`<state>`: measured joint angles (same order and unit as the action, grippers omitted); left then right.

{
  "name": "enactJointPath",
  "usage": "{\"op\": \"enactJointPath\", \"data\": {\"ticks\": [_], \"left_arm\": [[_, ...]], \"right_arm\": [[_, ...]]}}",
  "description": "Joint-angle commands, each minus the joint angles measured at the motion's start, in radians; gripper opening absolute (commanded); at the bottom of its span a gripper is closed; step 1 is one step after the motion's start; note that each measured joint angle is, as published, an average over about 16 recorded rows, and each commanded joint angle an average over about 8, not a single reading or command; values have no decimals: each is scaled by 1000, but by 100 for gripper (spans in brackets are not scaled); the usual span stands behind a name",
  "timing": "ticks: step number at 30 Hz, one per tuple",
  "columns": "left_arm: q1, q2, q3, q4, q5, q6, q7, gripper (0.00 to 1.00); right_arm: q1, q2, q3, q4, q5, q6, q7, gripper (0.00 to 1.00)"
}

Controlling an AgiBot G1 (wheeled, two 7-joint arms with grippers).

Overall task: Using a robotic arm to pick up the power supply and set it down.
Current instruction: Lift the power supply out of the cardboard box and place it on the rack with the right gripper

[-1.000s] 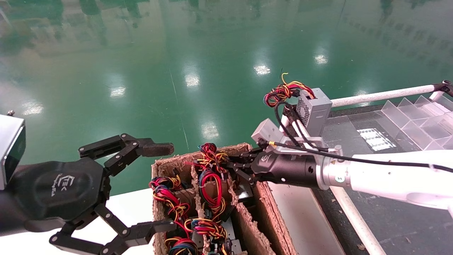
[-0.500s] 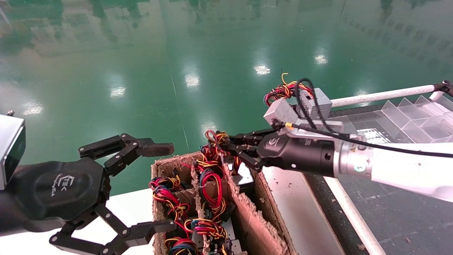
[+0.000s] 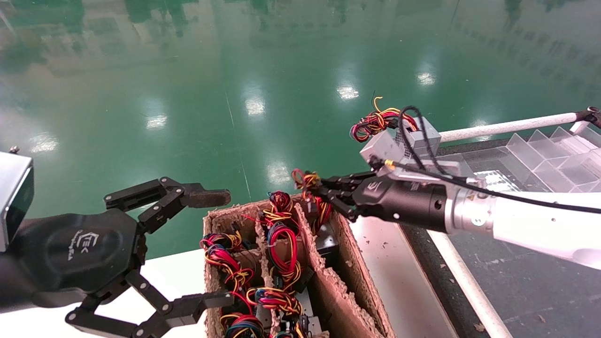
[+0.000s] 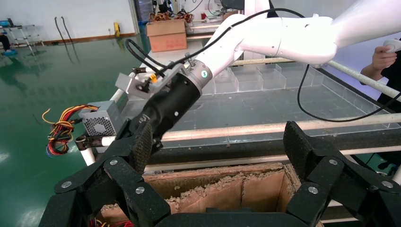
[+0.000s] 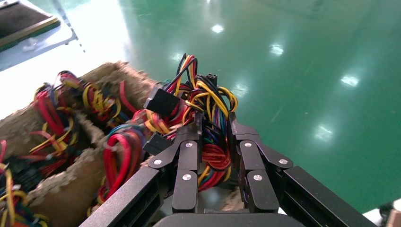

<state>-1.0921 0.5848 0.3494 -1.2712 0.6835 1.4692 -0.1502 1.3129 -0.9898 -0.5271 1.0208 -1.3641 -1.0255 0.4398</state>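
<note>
Lifting out: right gripper (image 3: pixel 324 195) has risen from the cardboard box (image 3: pixel 350 263) over the last second, fingers clamped on the power supply (image 5: pixel 208 137) by its wire bundle, body partly hidden. Extraction underway, placement pending. Left gripper (image 3: pixel 206 249) parked, fingers spread.

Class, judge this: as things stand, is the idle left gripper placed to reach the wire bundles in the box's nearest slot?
Probably yes. The left gripper is open beside the cardboard box, whose top is open; the right gripper works at the far slot.
</note>
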Motion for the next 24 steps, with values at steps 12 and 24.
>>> {"op": "enactJointPath", "data": {"ticks": [12,24], "left_arm": [[0,0,0,0,0,0,0,100],[0,0,0,0,0,0,0,100]], "right_arm": [[2,64,60,70,80,-15,26,0],[22,123,142,133,167,-9,6,0]]}}
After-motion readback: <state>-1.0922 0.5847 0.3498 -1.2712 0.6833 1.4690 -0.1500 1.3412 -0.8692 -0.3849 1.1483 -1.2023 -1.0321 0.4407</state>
